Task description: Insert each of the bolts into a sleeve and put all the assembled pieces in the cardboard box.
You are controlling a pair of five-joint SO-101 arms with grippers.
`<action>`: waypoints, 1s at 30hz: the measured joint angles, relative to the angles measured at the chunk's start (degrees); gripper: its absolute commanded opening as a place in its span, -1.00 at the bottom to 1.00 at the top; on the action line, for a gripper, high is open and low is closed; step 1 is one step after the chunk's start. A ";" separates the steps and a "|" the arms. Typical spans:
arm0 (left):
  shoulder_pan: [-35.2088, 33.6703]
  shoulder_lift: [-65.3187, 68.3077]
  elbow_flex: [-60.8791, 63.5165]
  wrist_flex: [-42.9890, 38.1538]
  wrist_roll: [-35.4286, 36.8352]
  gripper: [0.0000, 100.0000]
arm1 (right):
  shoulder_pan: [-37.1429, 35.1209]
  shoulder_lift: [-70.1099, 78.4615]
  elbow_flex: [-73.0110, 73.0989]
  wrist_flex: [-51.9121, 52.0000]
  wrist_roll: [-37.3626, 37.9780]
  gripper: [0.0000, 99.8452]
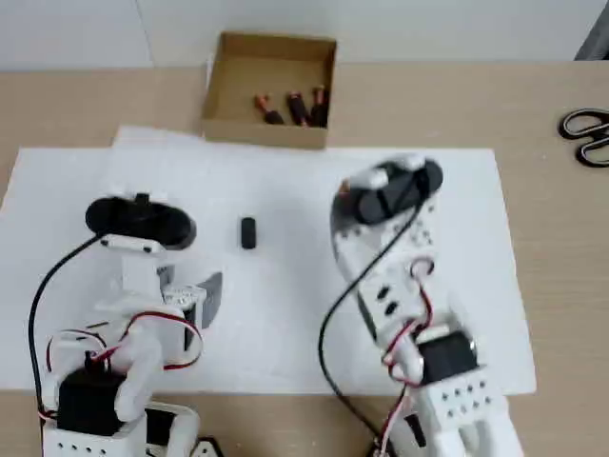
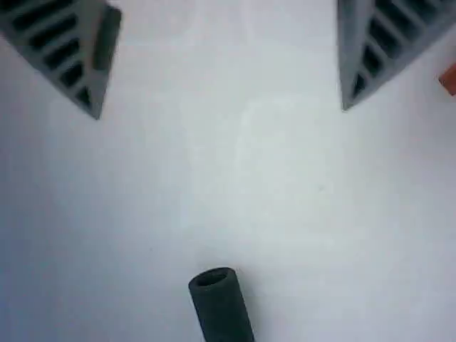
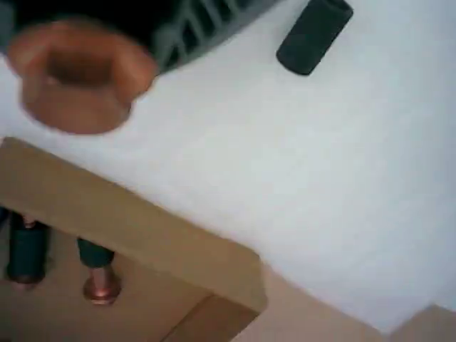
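The cardboard box (image 1: 257, 131) holds three assembled pieces (image 1: 298, 108). Left jaws gape wide; right jaws grip a bolt (image 3: 78, 75).

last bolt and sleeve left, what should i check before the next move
1. Bolt held in the right jaws: ok, it sits raised above the white paper.
2. Sleeve free to grasp: ok, it lies alone on the paper.
3. Left jaws open for the sleeve: ok, they are spread wide, and the sleeve is not yet between them.
4. Bolt lined up with the sleeve's bore: not ok, the two are apart.
5. Room in the cardboard box: ok, three assembled pieces lie inside with floor to spare.
6. Firmness of the grip on the bolt: cannot tell.
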State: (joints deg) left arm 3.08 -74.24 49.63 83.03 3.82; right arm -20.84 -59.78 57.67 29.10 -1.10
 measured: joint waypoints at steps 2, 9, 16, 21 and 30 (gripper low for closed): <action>0.00 0.00 0.00 0.00 0.00 -0.59 | 0.53 7.30 -3.52 -3.87 0.00 -0.99; 0.00 0.00 0.00 0.00 0.00 -0.59 | 2.11 32.70 -16.79 -17.32 0.00 -0.99; 0.00 0.00 0.18 0.00 0.00 -0.59 | 2.11 56.97 -36.84 -20.40 0.00 -0.99; 0.00 0.00 0.35 0.00 0.00 -0.59 | 2.20 76.48 -56.26 -20.40 0.00 -0.99; 0.00 0.00 0.35 0.00 0.00 -0.59 | 2.11 111.38 -95.30 -20.40 0.00 -0.99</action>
State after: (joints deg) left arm 3.08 -74.24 49.98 83.03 3.82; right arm -18.73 51.60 -37.63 8.70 -1.10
